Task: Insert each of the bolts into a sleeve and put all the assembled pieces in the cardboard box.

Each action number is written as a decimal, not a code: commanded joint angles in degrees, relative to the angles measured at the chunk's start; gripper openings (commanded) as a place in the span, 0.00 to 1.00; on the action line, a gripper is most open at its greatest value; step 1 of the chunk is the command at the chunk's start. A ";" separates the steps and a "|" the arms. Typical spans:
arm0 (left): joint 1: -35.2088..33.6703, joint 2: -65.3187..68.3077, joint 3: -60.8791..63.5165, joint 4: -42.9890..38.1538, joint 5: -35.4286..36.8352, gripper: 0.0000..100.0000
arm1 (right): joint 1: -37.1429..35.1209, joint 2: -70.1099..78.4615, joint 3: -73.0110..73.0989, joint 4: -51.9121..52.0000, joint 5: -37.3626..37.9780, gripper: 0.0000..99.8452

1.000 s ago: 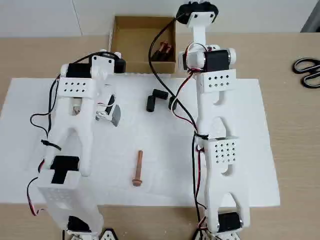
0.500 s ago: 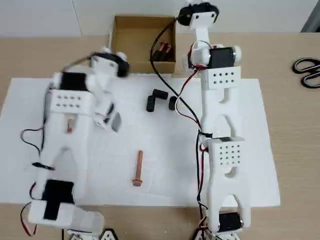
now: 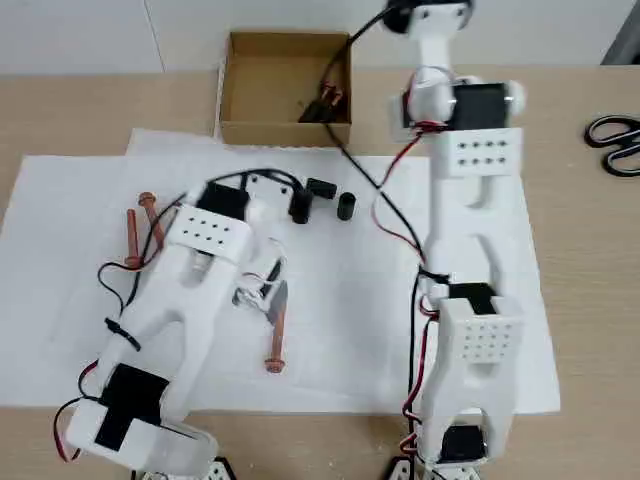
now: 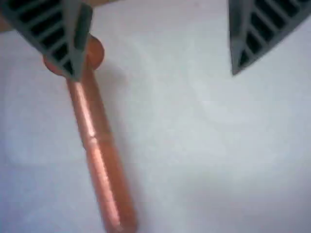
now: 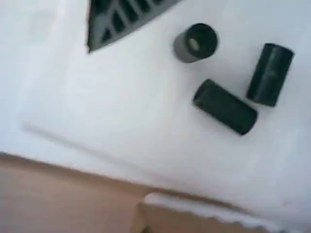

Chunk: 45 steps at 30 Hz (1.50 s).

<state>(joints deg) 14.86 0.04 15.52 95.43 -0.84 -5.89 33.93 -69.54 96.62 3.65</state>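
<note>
A copper bolt (image 3: 275,340) lies on the white sheet (image 3: 350,330) near the middle. My left gripper (image 3: 265,298) hovers open just above its shaft end. In the left wrist view the bolt (image 4: 97,145) has its head by one finger (image 4: 63,34), while the other finger (image 4: 262,29) stands far off, and the gripper (image 4: 154,72) holds nothing. Two more bolts (image 3: 140,228) lie at the sheet's left. Three black sleeves (image 3: 320,198) lie loose near the sheet's back edge, also in the right wrist view (image 5: 226,107). My right gripper (image 3: 428,18) is at the back, right of the cardboard box (image 3: 240,85).
Assembled pieces (image 3: 325,102) lie in the box's right corner. Scissors (image 3: 615,140) rest on the wooden table at the far right. Black and red cables (image 3: 370,190) run from the right arm across the sheet past the sleeves.
The left arm swung from the back left to the middle, over the lone bolt, uncovering two bolts at the left. The right arm shifted right, away from the box.
</note>
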 commanded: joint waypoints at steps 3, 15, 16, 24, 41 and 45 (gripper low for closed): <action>2.37 -2.29 3.47 -1.76 1.85 0.20 | 5.58 -6.99 0.00 0.31 0.53 0.18; 2.55 -2.20 13.58 -13.01 8.35 0.19 | 6.55 -9.89 3.34 0.31 0.53 0.18; 2.55 -2.20 13.76 -13.36 8.35 0.19 | 6.55 -10.42 4.04 0.31 0.53 0.18; 2.73 -2.20 17.63 -14.59 8.35 0.15 | 6.90 -13.76 5.71 0.22 0.53 0.18; 10.29 -2.81 11.65 -8.79 8.00 0.01 | 7.25 -14.20 5.45 0.04 0.53 0.18; 4.84 -2.81 2.77 -2.20 5.10 0.01 | 9.01 -14.46 5.36 0.04 0.53 0.18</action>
<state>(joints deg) 22.77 -1.01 25.01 89.19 6.99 1.49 23.74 -63.65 96.62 3.65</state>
